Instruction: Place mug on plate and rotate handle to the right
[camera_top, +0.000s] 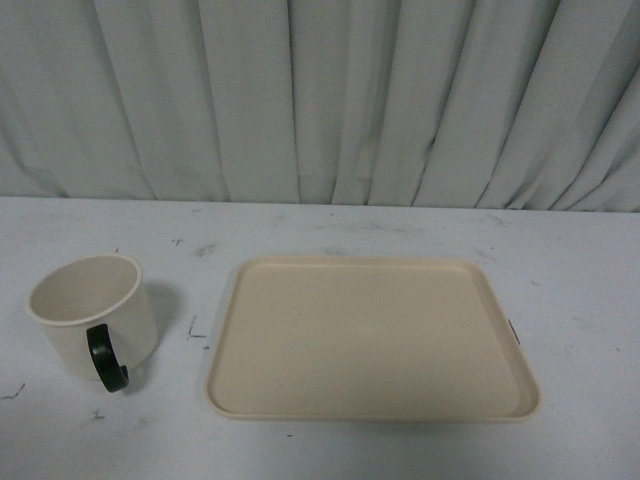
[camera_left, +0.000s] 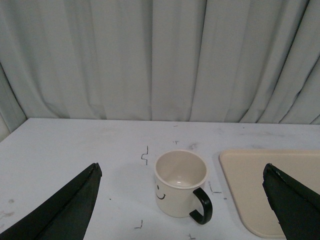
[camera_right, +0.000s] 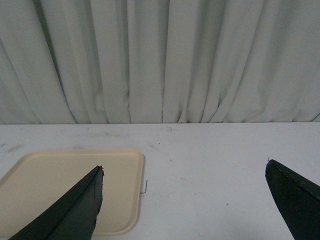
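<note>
The cream-white mug (camera_top: 93, 310) stands upright on the table at the left, off the plate, with its black handle (camera_top: 106, 358) turned toward the camera. The beige plate (camera_top: 370, 335) lies flat to its right, empty. In the left wrist view the mug (camera_left: 177, 187) stands ahead between the fingers, smiley face showing, handle (camera_left: 202, 205) toward the plate (camera_left: 280, 190). My left gripper (camera_left: 182, 172) is open and short of the mug. My right gripper (camera_right: 185, 172) is open and empty over bare table beside the plate (camera_right: 70, 190). Neither arm shows in the front view.
A white table (camera_top: 320, 230) with small black marks carries everything. A pale pleated curtain (camera_top: 320, 100) hangs close behind its far edge.
</note>
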